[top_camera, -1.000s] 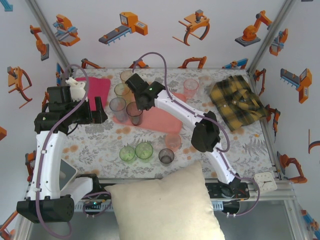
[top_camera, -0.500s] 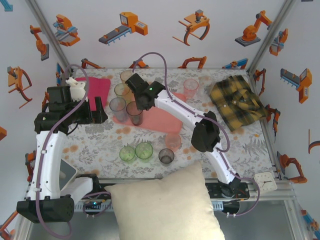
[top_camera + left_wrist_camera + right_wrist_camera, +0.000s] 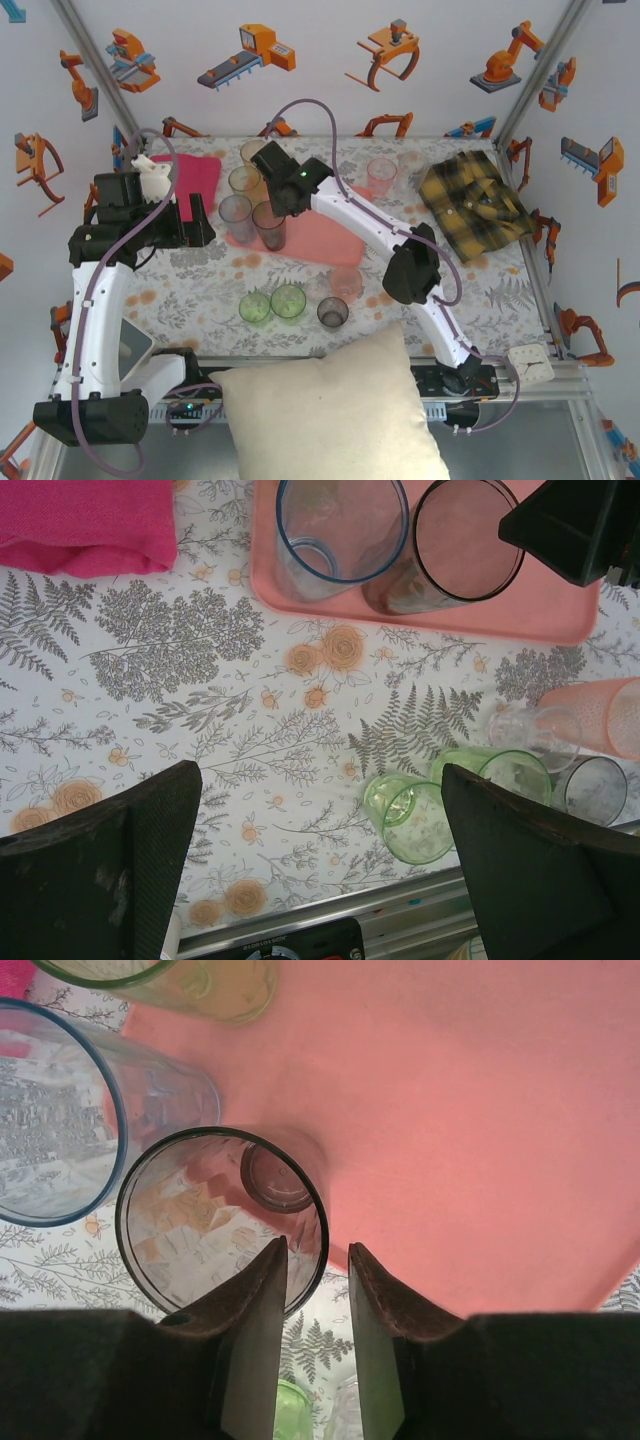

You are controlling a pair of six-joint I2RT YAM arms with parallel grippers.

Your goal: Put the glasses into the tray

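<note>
- Right wrist: we saw the right gripper point(image 3: 318, 1255) parted astride the rim of the smoky glass point(image 3: 200, 1230), at the near edge of the tray point(image 3: 480, 1110);
- left wrist: the left gripper point(image 3: 320, 775) gaped empty; green glasses point(image 3: 410, 815) stood off-tray.

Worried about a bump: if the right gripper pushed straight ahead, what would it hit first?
Probably the smoky grey glass: its rim sits between the right gripper's parted fingers, with the tray beyond it.

My right fingers point(image 3: 248, 1360) are matt black plastic, the glasses point(image 3: 215, 1215) glossy translucent plastic, the tray point(image 3: 480, 1110) smooth and matt, the cloth point(image 3: 80, 525) woven.
</note>
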